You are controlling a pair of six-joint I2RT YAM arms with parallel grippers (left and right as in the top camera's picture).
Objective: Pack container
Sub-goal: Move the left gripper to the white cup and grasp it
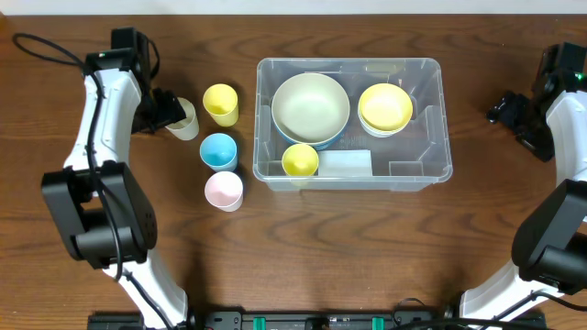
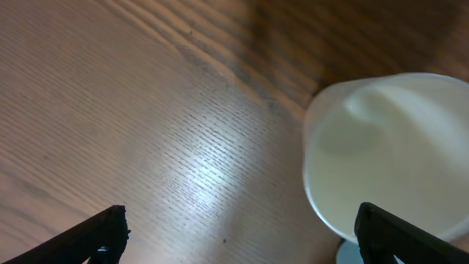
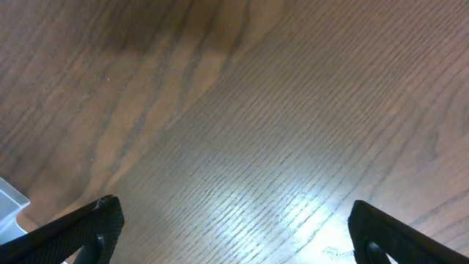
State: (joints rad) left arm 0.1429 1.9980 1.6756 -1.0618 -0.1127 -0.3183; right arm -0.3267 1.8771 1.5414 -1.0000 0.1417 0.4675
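Note:
The clear plastic container [image 1: 431, 167] sits at the table's centre right. Inside it are a large pale green bowl [image 1: 311, 106], stacked yellow bowls [image 1: 385, 108] and a small yellow cup [image 1: 300, 159]. Left of it stand a cream cup [image 1: 186, 119], a yellow cup [image 1: 221, 104], a blue cup [image 1: 219, 151] and a pink cup [image 1: 224, 191]. My left gripper [image 1: 163, 110] is open right beside the cream cup; in the left wrist view the cream cup [image 2: 388, 154] lies by the right finger, and nothing is between the fingers [image 2: 238, 231]. My right gripper [image 1: 510, 112] is open and empty over bare wood [image 3: 234, 227].
A corner of the container [image 3: 11, 202] shows at the left edge of the right wrist view. Both arm bases stand at the table's front corners. Cables run along the left arm.

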